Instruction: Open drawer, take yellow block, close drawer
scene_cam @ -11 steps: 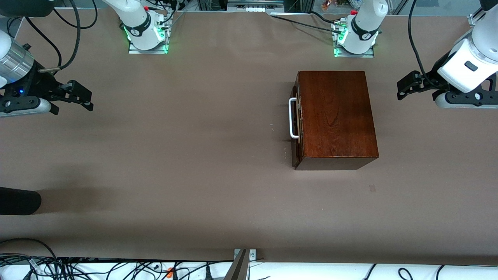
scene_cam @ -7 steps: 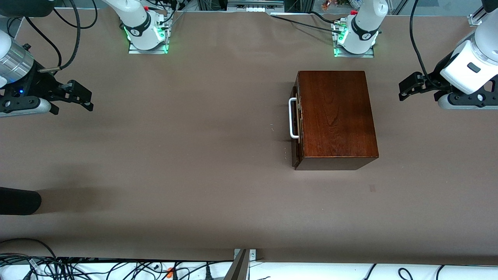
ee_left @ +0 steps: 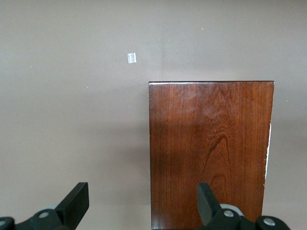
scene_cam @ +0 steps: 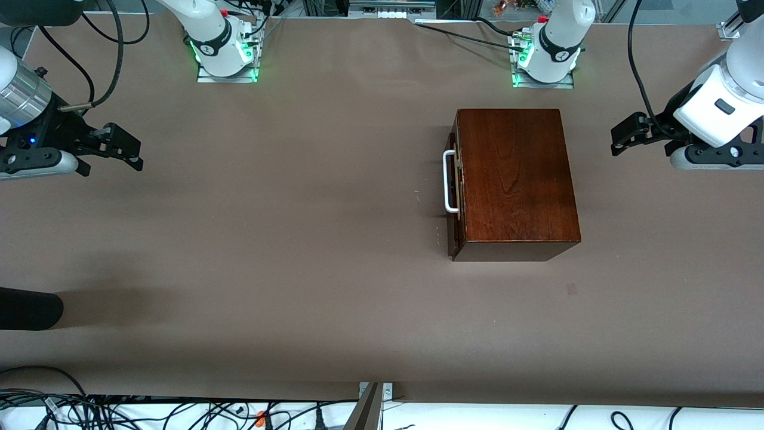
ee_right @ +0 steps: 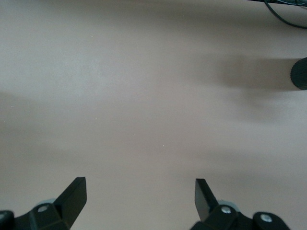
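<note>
The dark reddish-brown wooden box (scene_cam: pixel 514 179) stands on the table near the left arm's base. Its drawer (scene_cam: pixel 453 197) is shut, and the white loop handle (scene_cam: pixel 447 181) faces the right arm's end of the table. The yellow block is hidden. My left gripper (scene_cam: pixel 622 132) hangs open and empty over the table, off the box's handle-less end, at the left arm's end of the table. In the left wrist view the left gripper's right finger overlaps the box top (ee_left: pixel 208 153). My right gripper (scene_cam: pixel 126 149) waits open and empty over bare table (ee_right: pixel 139 194) at the right arm's end.
The brown table cover (scene_cam: pixel 268 227) spreads between the box and the right gripper. A black rounded object (scene_cam: pixel 30 309) lies at the table's edge at the right arm's end, also in the right wrist view (ee_right: pixel 300 73). A small pale mark (scene_cam: pixel 571 289) lies nearer the front camera than the box.
The left arm's wrist has barely moved. The box, drawer and right arm have not moved.
</note>
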